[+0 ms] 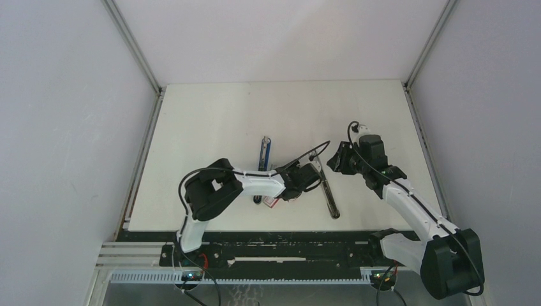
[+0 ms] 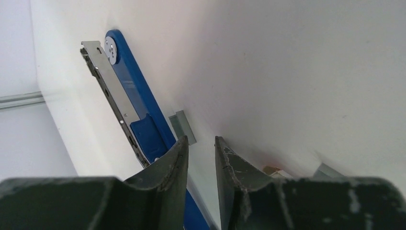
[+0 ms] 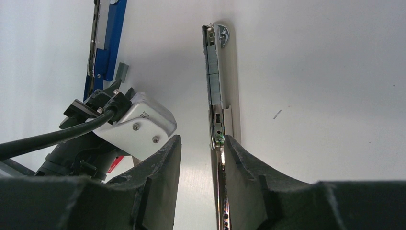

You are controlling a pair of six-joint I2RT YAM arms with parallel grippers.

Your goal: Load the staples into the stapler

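Observation:
A blue stapler (image 1: 265,153) lies open at mid-table, its silver magazine (image 2: 112,93) bared. A short grey staple strip (image 2: 184,125) lies on the table beside it. A second, white-and-chrome stapler (image 1: 330,197) lies open to the right, with grey staples in its magazine (image 3: 213,72). The red-and-white staple box (image 1: 271,202) sits under my left arm, mostly hidden. My left gripper (image 2: 201,140) is slightly open and empty, low over the table between the two staplers. My right gripper (image 3: 201,139) is open and empty, well above the table beside the second stapler.
The left arm's wrist camera (image 3: 139,124) and cable sit close to my right gripper's left finger. A corner of the grey inner tray (image 2: 330,170) shows by my left gripper. Walls enclose the table (image 1: 223,115) on the left, back and right.

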